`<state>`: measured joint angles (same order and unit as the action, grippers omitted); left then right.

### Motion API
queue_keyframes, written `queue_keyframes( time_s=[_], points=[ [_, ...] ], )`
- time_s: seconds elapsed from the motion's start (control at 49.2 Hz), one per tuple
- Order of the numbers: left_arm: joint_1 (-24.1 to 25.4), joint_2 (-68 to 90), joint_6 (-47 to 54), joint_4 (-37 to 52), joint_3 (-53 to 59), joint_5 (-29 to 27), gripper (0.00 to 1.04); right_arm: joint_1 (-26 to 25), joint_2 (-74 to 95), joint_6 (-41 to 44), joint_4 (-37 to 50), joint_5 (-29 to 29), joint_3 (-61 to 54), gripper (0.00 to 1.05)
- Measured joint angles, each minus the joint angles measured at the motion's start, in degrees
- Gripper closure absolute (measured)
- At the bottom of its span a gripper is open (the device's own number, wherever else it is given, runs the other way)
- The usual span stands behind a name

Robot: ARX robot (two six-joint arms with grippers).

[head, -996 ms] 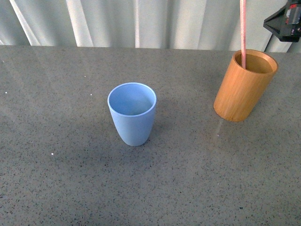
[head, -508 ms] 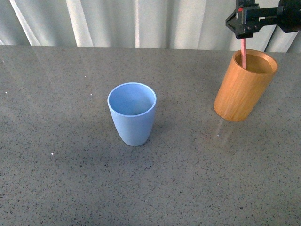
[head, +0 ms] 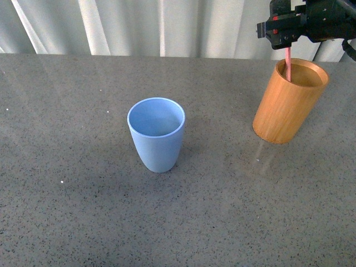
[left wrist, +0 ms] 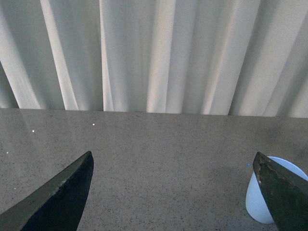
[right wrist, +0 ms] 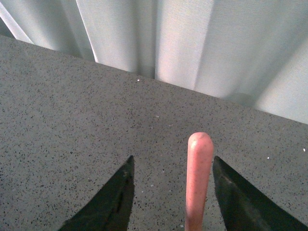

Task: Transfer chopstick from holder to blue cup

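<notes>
The orange-brown holder (head: 289, 103) stands at the right of the table. A pale pink chopstick (head: 288, 64) rises out of it. My right gripper (head: 285, 34) is open just above the holder, around the stick's upper part. In the right wrist view the chopstick (right wrist: 198, 178) stands between the two dark fingers (right wrist: 108, 202), nearer one of them, with gaps on both sides. The blue cup (head: 156, 134) stands upright near the table's middle, empty. It also shows in the left wrist view (left wrist: 262, 202), behind one finger of my open, empty left gripper (left wrist: 173, 192).
A grey speckled table (head: 72, 194) runs back to a white pleated curtain (head: 139, 25). The left arm does not show in the front view.
My right gripper has come in from the right edge and now sits over the holder, around the chopstick, hiding its upper length. The cups have not moved.
</notes>
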<state>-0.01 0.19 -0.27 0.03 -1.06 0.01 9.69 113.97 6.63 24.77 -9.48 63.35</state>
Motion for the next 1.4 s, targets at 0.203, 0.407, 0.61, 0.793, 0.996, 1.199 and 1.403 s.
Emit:
queue_keyframes(
  time_s=[0.203,0.407,0.61,0.793,0.996,1.199,1.403],
  points=[
    [0.00,0.00,0.00,0.00,0.00,0.00,0.07,0.00,-0.37,0.00,2.16,0.35,-0.83,0.98],
    [0.00,0.00,0.02,0.00,0.00,0.00,0.07,0.98,-3.74,-0.26,5.40,1.14,-5.31,1.03],
    [0.00,0.00,0.00,0.00,0.00,0.00,0.07,2.27,-6.47,1.70,9.11,3.43,-8.07,1.03],
    [0.00,0.00,0.02,0.00,0.00,0.00,0.07,3.72,-11.43,5.18,12.98,7.23,-8.35,1.03],
    [0.00,0.00,0.00,0.00,0.00,0.00,0.07,5.84,-17.03,3.67,11.72,9.22,-6.86,1.03],
    [0.00,0.00,0.02,0.00,0.00,0.00,0.07,10.45,-21.09,0.87,9.53,9.18,-5.33,1.03],
    [0.00,0.00,0.00,0.00,0.00,0.00,0.07,16.52,-20.83,-3.67,7.43,9.16,-1.66,1.03]
  ],
)
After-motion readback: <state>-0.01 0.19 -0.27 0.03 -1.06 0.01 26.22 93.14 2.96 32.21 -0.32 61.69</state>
